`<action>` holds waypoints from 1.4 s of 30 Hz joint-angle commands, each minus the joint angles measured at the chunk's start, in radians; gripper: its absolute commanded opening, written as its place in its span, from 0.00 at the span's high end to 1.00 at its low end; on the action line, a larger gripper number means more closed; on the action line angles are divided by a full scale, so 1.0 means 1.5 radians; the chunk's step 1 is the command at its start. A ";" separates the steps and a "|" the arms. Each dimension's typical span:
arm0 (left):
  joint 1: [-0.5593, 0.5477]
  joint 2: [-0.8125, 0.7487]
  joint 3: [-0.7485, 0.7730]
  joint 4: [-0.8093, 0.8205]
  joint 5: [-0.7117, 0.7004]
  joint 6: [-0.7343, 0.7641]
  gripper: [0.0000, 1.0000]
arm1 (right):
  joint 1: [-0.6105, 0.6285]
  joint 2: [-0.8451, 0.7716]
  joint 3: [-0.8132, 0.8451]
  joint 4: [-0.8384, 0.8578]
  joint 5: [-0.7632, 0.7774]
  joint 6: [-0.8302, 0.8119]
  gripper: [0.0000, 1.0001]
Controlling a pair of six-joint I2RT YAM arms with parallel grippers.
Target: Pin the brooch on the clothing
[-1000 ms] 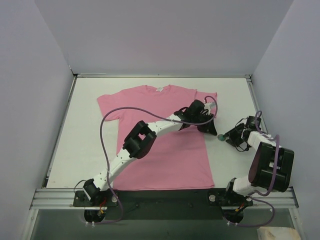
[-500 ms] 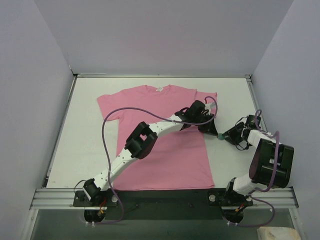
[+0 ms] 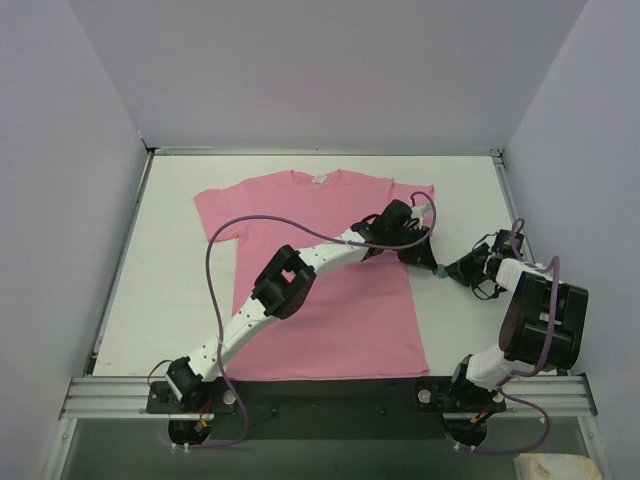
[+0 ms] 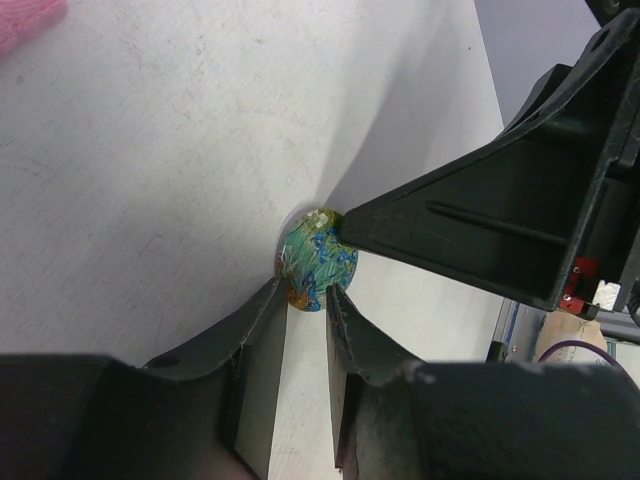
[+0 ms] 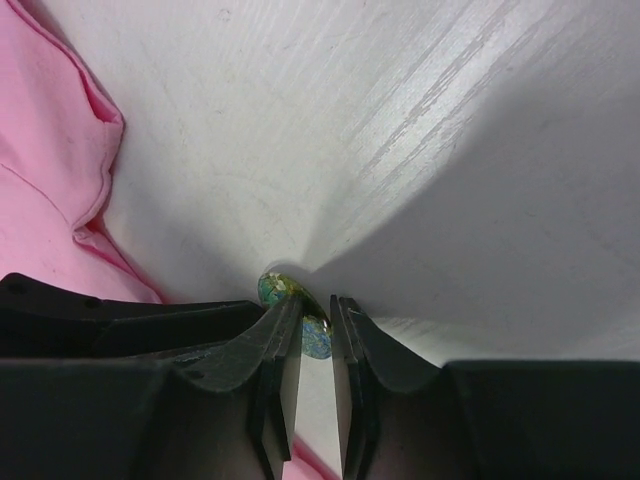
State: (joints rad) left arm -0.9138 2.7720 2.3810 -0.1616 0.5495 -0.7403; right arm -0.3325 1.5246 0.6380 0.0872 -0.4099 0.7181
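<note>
L gripper point(image 4: 305, 291) at brooch point(image 4: 317, 257) (beside shirt point(image 3: 350, 320)).

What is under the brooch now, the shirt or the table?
Bare white table shows beneath the brooch, not the pink T-shirt. The left gripper and right gripper cover its edges, so its back and any contact with the table are hidden.

The brooch point(image 4: 318, 258) is mottled green-blue-orange, the T-shirt point(image 3: 340, 320) plain pink.
</note>
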 commanded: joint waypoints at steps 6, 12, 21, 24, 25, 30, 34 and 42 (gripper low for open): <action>-0.008 0.002 -0.014 -0.025 -0.016 0.010 0.67 | 0.002 -0.032 -0.036 0.051 -0.058 0.004 0.74; -0.003 -0.010 -0.042 -0.011 -0.019 0.006 0.67 | 0.002 -0.038 -0.058 0.085 -0.071 0.012 0.77; -0.002 -0.020 -0.056 -0.001 -0.017 0.007 0.67 | 0.003 -0.061 -0.064 0.073 -0.056 0.011 0.92; -0.002 -0.040 -0.077 0.012 -0.022 0.015 0.67 | 0.003 -0.072 -0.060 0.058 -0.050 0.007 0.93; -0.002 -0.047 -0.081 0.019 -0.024 0.018 0.67 | 0.003 -0.082 -0.056 0.052 -0.048 0.007 0.93; 0.001 -0.116 -0.123 0.054 -0.028 0.042 0.63 | 0.003 -0.112 -0.043 0.014 -0.038 -0.001 0.97; 0.010 -0.188 -0.178 0.089 -0.037 0.066 0.56 | 0.004 -0.148 -0.022 -0.022 -0.042 -0.002 0.98; 0.035 -0.372 -0.277 0.097 -0.062 0.152 0.44 | 0.031 -0.205 0.038 -0.087 -0.054 0.000 0.98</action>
State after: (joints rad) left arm -0.8879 2.4229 2.0060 -0.0765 0.4808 -0.6094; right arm -0.3138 1.2705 0.6197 0.0338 -0.4789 0.7277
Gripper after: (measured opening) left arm 0.548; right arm 0.091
